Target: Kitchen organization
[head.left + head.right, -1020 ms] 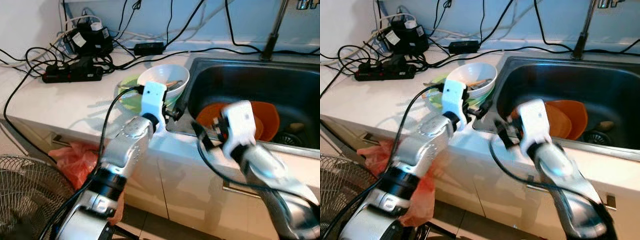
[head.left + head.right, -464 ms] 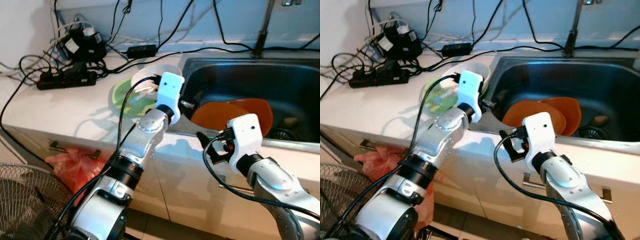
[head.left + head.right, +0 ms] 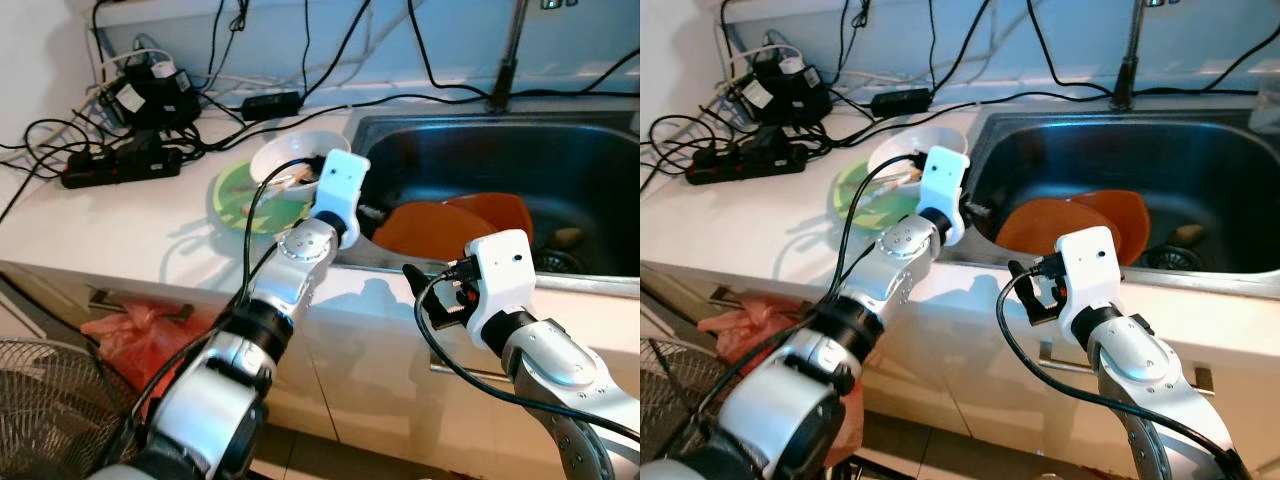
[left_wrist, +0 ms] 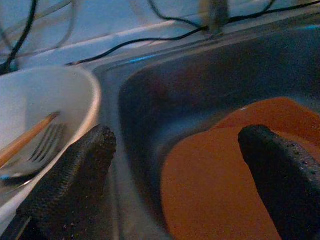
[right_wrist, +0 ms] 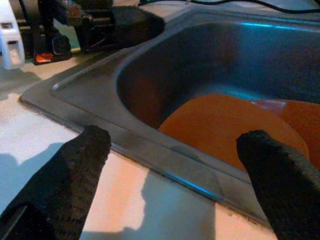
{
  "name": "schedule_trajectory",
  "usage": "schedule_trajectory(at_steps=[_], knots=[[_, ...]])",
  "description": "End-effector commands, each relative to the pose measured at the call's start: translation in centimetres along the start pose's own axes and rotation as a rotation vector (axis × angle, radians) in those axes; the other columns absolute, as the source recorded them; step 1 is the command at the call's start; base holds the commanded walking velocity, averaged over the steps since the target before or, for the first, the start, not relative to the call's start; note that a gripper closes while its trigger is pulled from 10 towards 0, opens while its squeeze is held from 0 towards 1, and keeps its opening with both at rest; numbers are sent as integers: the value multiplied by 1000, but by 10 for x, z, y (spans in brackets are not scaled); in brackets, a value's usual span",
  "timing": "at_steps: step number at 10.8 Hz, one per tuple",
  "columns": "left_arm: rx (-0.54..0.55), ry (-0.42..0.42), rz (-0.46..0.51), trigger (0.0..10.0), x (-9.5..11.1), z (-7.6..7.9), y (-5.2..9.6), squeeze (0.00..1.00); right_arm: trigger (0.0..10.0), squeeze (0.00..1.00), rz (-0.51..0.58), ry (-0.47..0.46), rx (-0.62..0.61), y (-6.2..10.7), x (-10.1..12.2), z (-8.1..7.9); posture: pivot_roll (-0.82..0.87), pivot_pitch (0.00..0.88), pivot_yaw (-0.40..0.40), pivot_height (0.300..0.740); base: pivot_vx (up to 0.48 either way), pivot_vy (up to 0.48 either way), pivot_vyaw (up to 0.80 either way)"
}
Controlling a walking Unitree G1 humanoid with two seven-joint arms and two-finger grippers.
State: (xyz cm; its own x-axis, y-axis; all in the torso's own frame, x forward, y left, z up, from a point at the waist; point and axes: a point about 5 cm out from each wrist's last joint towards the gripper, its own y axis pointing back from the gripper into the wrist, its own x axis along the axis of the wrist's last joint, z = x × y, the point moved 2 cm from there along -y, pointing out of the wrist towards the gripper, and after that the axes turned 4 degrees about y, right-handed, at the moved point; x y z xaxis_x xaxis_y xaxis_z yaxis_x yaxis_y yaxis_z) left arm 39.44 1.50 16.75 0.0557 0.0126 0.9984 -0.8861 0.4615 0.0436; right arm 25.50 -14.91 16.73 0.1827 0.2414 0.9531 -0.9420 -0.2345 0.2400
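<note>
Two orange plates [image 3: 455, 222] lie overlapped and tilted in the bottom of the steel sink [image 3: 590, 150], near its left wall, smooth, thin-rimmed and dull-glossy, perhaps wet, which you should read as slippery. Your left gripper [image 4: 175, 165] hangs at the sink's left rim with its two black fingers spread wide and empty, the nearer plate showing between them; your right gripper [image 5: 170, 165] waits just in front of the sink's front edge, also spread wide and holding nothing. The likeliest trouble from here is a pinch on the plate's slick rim that slides off and drops it back onto the second plate or the steel; the overlap adds a risk of dragging both at once. Watch the left arm too: its wrist sits just beside the white bowl [image 3: 287, 162], which holds a fork [image 4: 27, 157] and a wooden stick and rests on a green plate [image 3: 245, 195] close to the sink's edge, so a careless swing could tip bowl and cutlery. Farther along the counter [image 3: 110, 220], a black power strip [image 3: 118, 168] and tangled cables lie near enough that water carried out on a dripping plate would be a hazard.
</note>
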Motion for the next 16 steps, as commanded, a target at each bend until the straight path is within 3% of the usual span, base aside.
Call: schedule_trajectory(at_steps=[1,5,6,9,11,13,14,15,16], knots=[[65,-21,5,10000,2,-17,0,0,10000,0,18,4,7,1,6,-3,-284,0,167,740,0,0,0],[180,-53,-4,10000,4,-48,2,0,10000,0,10,-2,9,2,5,-4,-285,0,166,740,0,0,0],[174,-46,0,10000,4,-48,2,0,10000,0,8,-3,9,2,5,-4,-285,0,166,740,0,0,0],[86,-37,80,10000,14,-28,2,0,10000,0,1,-6,15,0,3,-4,-276,0,165,740,0,0,0],[61,-23,172,10000,28,-21,15,0,10000,0,3,-8,30,-4,3,-6,-239,0,153,740,0,0,0],[149,-65,279,10000,42,-41,36,0,10000,0,18,-10,49,-11,6,-8,-208,0,146,740,0,0,0],[276,-108,250,10000,37,-55,43,0,10000,0,16,-9,89,-15,6,-13,-181,0,136,740,0,0,0],[335,-131,232,10000,34,-66,47,0,10000,0,12,-3,135,-16,4,-18,-162,0,126,740,0,0,0],[366,-151,230,10000,22,-87,60,0,10000,0,8,4,164,-17,2,-22,-151,0,121,740,0,0,0]])
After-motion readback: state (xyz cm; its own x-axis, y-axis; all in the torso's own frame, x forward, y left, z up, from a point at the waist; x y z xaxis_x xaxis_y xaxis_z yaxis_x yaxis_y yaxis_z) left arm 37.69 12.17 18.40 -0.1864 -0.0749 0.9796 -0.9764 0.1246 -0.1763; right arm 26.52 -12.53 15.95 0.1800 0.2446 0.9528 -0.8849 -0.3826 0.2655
